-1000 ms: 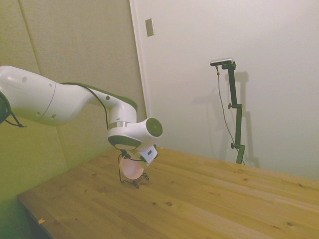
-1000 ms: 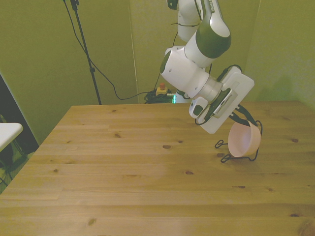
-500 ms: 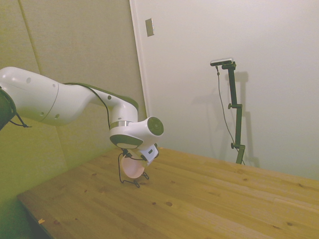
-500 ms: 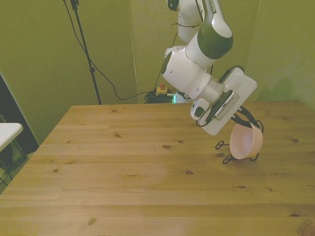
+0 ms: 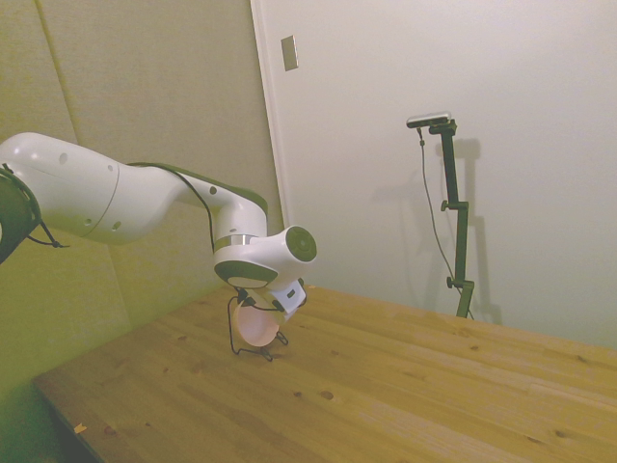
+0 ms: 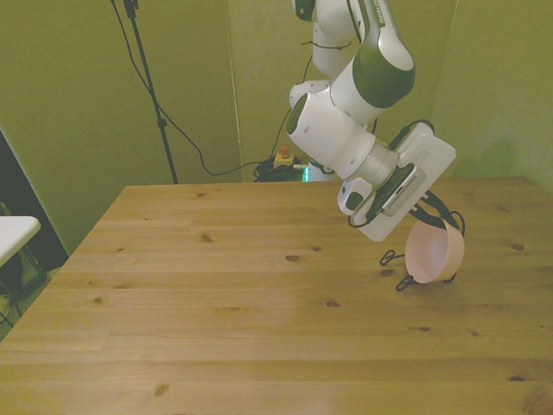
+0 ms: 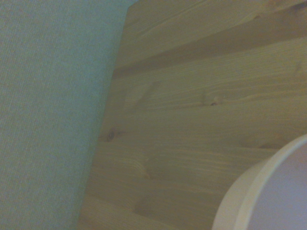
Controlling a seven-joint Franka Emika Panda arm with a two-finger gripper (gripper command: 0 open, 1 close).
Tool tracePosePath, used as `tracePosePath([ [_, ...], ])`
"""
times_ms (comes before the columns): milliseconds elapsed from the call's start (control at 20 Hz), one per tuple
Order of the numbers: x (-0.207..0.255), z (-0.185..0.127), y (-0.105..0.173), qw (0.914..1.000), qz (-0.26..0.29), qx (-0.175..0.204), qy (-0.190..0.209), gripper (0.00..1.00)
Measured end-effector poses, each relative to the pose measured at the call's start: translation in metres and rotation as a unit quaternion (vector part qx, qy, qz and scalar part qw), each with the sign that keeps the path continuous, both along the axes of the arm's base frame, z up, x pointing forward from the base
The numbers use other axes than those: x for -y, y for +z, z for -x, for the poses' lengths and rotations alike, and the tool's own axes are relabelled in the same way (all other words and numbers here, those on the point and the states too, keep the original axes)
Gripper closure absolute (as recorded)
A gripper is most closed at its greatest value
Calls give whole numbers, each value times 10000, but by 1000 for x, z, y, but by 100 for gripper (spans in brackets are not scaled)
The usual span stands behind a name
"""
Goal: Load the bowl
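Observation:
The pale pink bowl [image 6: 436, 255] stands on its edge, its opening turned toward the front view's left, inside a thin black wire rack [image 6: 403, 284] on the wooden table [image 6: 216, 311]. My gripper [image 6: 432, 226] comes down on the bowl's upper rim and is shut on it, largely hidden behind the white hand. In the side view the bowl [image 5: 255, 328] hangs just under the wrist, with the rack [image 5: 253, 353] around it and my gripper [image 5: 261, 311] above it. A curved piece of the bowl's rim [image 7: 268, 191] shows close up in the wrist view, over table planks.
The rack stands near the table's edge on the front view's right. A white object's corner [image 6: 13, 232] sits beyond the table on the front view's left. A green wall [image 7: 48, 115] runs close along the table's side.
Gripper and bowl have moved slightly toward the front view's right. The rack's feet have shifted a little the same way.

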State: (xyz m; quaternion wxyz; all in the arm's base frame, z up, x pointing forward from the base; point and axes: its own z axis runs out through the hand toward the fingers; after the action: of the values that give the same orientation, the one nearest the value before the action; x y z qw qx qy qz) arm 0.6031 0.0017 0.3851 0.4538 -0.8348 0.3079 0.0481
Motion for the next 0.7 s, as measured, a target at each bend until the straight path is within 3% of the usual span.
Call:
tracePosePath([
  [700, -2, 2, -1, 10000, 63, -46, 55, 0],
])
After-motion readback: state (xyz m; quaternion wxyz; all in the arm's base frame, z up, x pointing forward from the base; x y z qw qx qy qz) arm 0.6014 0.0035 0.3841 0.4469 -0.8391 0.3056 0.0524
